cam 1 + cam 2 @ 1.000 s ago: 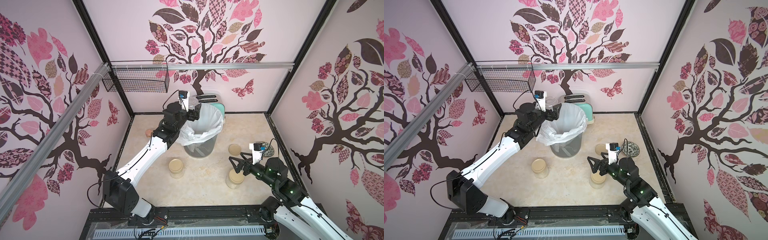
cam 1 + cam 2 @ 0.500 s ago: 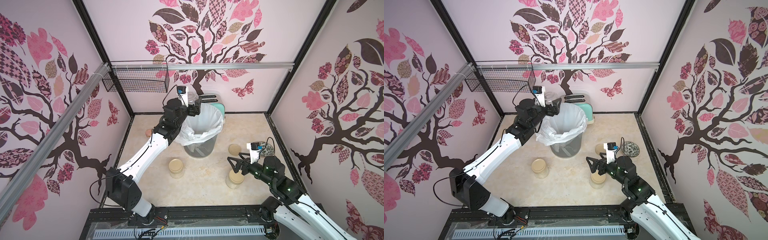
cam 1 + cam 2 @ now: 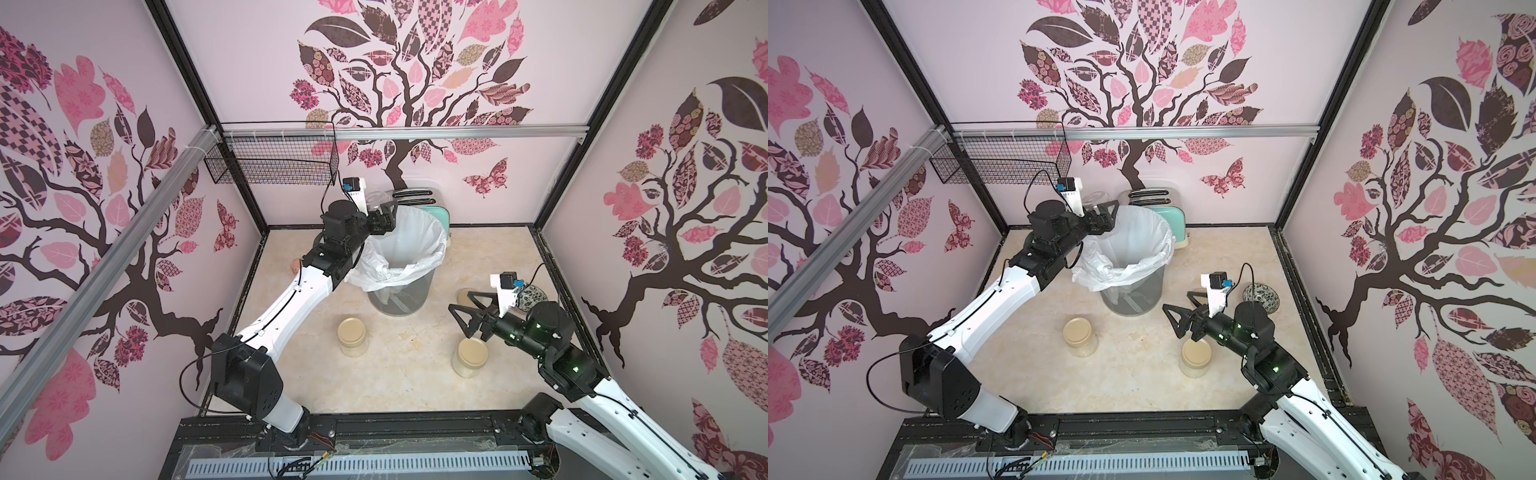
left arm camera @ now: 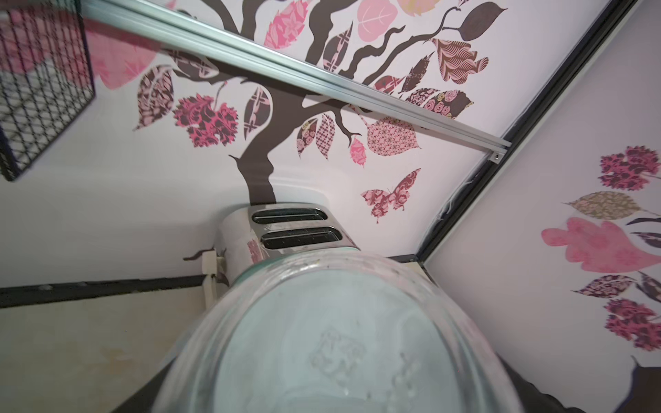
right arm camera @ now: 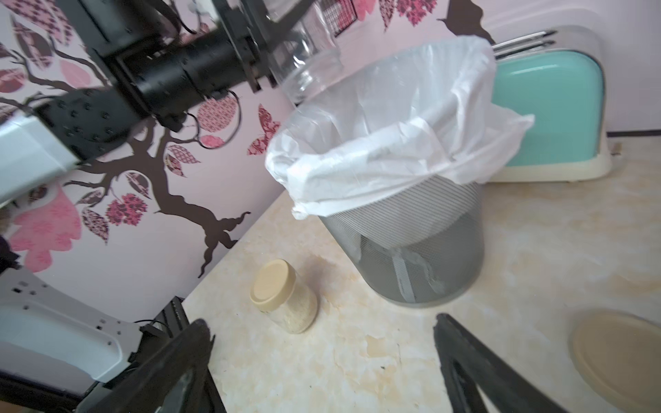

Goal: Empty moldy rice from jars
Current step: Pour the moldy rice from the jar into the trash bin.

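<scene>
While the left gripper (image 3: 380, 214) sits clamped on a lidless clear glass jar (image 3: 373, 200) in the upper centre of both top views, the right gripper (image 3: 460, 301) hangs at centre right, jaws spread wide, nothing between them. That jar is tilted, right by the upper-left rim of the grey mesh waste bin (image 3: 397, 300) with its white plastic liner (image 3: 419, 241), and in the right wrist view the held jar (image 5: 311, 68) looks see-through. Down on the beige marbled tabletop (image 3: 407, 374), two more short glass jars stand upright, round beige lids on: the centre jar (image 3: 352, 337) just below the bin in frame, the right-hand jar (image 3: 470, 358) lower right, just below the right gripper. Off-white moldy rice (image 5: 295, 316) shows through the centre jar's wall in the right wrist view. A loose beige lid (image 5: 618, 357) lies flat on the table, lower right of that view. Behind the bin stands a mint-green toaster (image 3: 441, 215); at far right, a dark patterned bowl (image 3: 1260, 297).
</scene>
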Robot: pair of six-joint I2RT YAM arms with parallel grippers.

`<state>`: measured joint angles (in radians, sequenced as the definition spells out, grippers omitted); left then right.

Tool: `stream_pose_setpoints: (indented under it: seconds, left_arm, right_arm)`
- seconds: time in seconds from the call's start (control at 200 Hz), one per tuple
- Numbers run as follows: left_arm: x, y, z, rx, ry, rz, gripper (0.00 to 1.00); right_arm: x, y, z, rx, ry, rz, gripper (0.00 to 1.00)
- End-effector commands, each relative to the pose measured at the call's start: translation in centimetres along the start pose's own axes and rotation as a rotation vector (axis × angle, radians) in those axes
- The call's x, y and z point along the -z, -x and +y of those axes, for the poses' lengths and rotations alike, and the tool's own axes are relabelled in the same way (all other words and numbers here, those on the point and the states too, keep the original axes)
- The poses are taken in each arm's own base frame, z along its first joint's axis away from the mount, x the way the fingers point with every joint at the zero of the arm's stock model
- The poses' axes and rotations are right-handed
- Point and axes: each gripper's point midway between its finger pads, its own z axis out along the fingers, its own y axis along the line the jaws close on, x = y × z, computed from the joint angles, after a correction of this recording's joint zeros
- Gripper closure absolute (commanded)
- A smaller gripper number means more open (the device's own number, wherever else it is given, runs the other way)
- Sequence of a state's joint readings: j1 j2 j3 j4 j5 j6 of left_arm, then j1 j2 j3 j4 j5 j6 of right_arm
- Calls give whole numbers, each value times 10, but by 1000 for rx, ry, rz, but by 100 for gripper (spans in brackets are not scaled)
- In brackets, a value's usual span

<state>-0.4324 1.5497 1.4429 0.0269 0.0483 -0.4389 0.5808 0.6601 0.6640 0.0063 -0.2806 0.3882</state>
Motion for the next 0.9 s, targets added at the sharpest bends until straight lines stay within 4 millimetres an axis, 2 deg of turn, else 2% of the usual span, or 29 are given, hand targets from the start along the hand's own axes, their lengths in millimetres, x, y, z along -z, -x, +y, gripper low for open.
stream_pose_setpoints:
  seconds: [0.0, 0.14, 0.285, 0.39, 0.495, 0.635, 0.895]
  left_arm:
    - [7, 35, -7, 254, -128, -77, 32]
    - [17, 59, -21, 438, -256, -138, 33]
    - [23, 71, -33, 619, -336, -131, 32]
    - [27, 75, -35, 760, -401, -151, 32]
    - [29, 75, -41, 863, -475, -133, 31]
    - [32, 75, -47, 906, -516, -114, 31]
    - [34, 65, -55, 876, -504, -87, 31]
  right_arm:
    - [-3, 49, 45, 60, 190, -103, 4]
    - [-19, 77, 59, 112, 229, -126, 10]
    - [-37, 107, 74, 159, 282, -165, 15]
    - [-54, 120, 79, 169, 315, -182, 22]
    - [-72, 128, 81, 175, 338, -170, 29]
    - [-94, 135, 79, 181, 346, -163, 30]
    - [-135, 128, 62, 130, 337, -138, 33]
